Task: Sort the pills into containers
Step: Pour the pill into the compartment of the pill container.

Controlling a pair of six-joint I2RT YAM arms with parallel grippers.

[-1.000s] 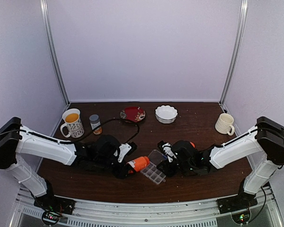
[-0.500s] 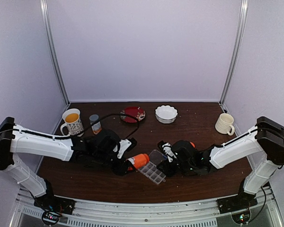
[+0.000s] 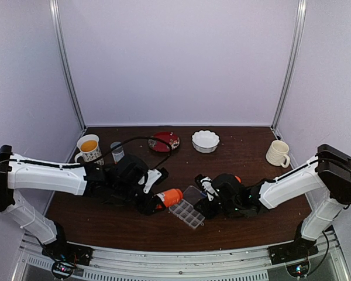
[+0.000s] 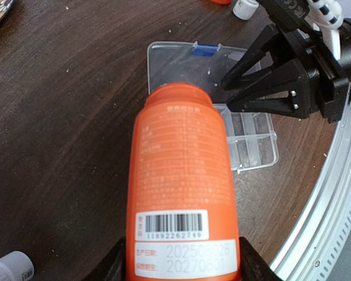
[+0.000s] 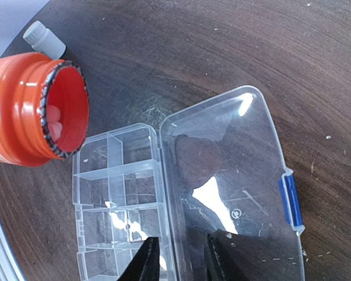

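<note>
Progress looks slight: the flat clear-plastic rectangular pill box [image 5: 105, 193] lies open on the dark brown wooden table [image 5: 193, 52], between the two arms, its hinged clear lid [image 5: 234, 175] folded flat beside the tray, and no tablet shows in any of its little compartments [image 5: 126, 187]. The small whitish pills [image 5: 54, 120] sit inside the uncapped orange plastic bottle [image 4: 181, 175], just within its mouth, so the pouring and the whole of the sorting appear to be ahead. The left gripper [image 4: 184, 266] is closed on the base of that bottle, one finger on each side, holding it tipped nearly level with its open mouth aimed at the tray and just beside its edge. The right gripper [image 5: 180, 257] has its jaws only a little apart, astride the hinge ridge where lid meets tray; it seems to nip that ridge to steady the pill box, though true contact is hard to confirm from the wrist view.
</note>
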